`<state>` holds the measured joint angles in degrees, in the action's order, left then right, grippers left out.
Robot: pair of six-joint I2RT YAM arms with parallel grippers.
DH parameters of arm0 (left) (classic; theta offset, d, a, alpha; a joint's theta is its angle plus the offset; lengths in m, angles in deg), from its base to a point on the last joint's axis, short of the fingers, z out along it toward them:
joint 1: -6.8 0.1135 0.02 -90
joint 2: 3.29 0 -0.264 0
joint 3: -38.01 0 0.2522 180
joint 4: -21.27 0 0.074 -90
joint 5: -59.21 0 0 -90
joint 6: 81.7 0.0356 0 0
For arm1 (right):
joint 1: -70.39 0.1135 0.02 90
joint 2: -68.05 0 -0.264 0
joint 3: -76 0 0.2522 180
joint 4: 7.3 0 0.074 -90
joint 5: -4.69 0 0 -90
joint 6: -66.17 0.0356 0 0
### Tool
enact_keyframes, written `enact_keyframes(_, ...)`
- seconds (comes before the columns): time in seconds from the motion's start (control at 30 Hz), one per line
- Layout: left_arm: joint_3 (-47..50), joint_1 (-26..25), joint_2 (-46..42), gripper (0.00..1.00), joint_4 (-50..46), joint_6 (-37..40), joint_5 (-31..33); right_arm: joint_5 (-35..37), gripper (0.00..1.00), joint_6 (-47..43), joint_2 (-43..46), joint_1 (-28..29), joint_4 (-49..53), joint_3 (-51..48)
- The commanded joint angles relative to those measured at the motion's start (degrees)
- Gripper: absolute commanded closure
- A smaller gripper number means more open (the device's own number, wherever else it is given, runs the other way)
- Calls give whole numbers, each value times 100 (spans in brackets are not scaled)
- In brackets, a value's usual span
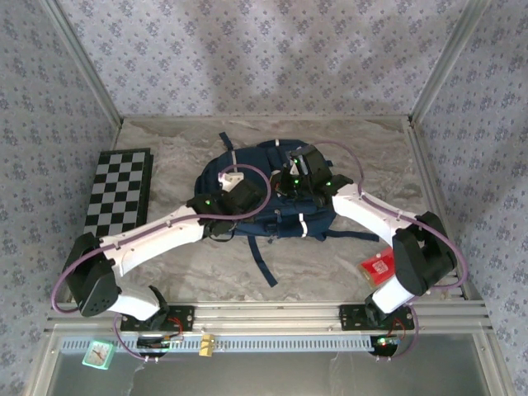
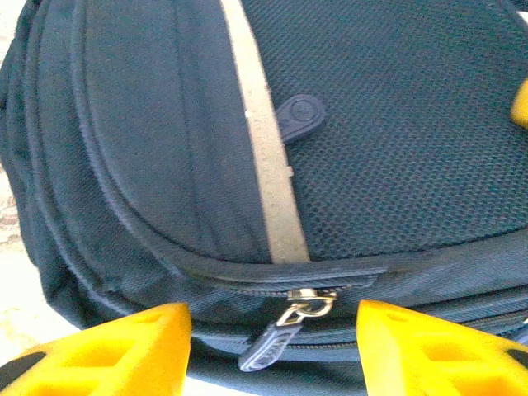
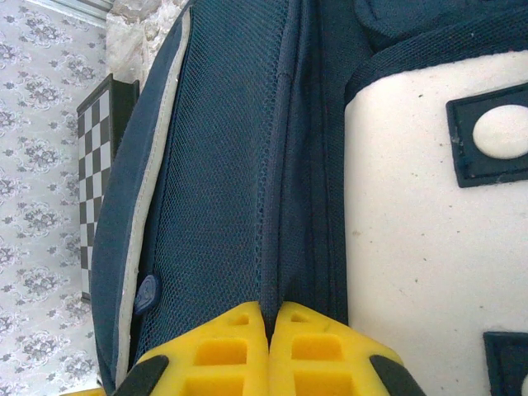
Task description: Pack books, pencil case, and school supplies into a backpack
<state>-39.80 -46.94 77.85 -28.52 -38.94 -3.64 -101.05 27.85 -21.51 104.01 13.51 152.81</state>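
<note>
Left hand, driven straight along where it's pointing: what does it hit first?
Most likely the zipper pull on the backpack, centred between the open fingers of the left hand. Depth is unclear, but it looks close.

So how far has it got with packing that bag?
Nothing visibly packed: the navy blue fabric backpack looks zipped. In hand: right gripper pinches its fabric, open left gripper straddles the zip pull. Left: flat red packet, out on the table.

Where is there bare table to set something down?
Bare table: the far strip behind the backpack; the gap between checkered board and backpack. Crowded: the backpack, left arm and right arm over it; around the red packet, at right.
</note>
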Motion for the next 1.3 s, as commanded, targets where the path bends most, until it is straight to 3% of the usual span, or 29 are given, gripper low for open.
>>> enact_keyframes(0.0, 23, 60, -58, 48, -28, 159, -165, -34, 100, 0, -22, -41, -345, 307)
enact_keyframes(0.2, 101, 175, 12, 54, 472, 503, -722, -60, 100, -25, -47, -47, -327, 357)
enact_keyframes(0.4, 77, 244, 112, 63, 426, 664, -612, -59, 100, -27, -62, -49, -314, 357)
enact_keyframes(0.87, 566, 547, -417, 100, 455, 1164, -400, -124, 100, -290, -6, -138, -88, 373)
enact_keyframes(1.03, 796, 641, -735, 100, 241, 1402, -303, -289, 100, -584, 4, -302, 195, 481)
enact_keyframes(1.13, 935, 599, -934, 100, 216, 1544, -567, -509, 100, -886, -153, -448, 405, 819)
enact_keyframes(1.27, 974, 104, -928, 100, 451, 1740, -939, -747, 100, -1463, -631, -574, 982, 1537)
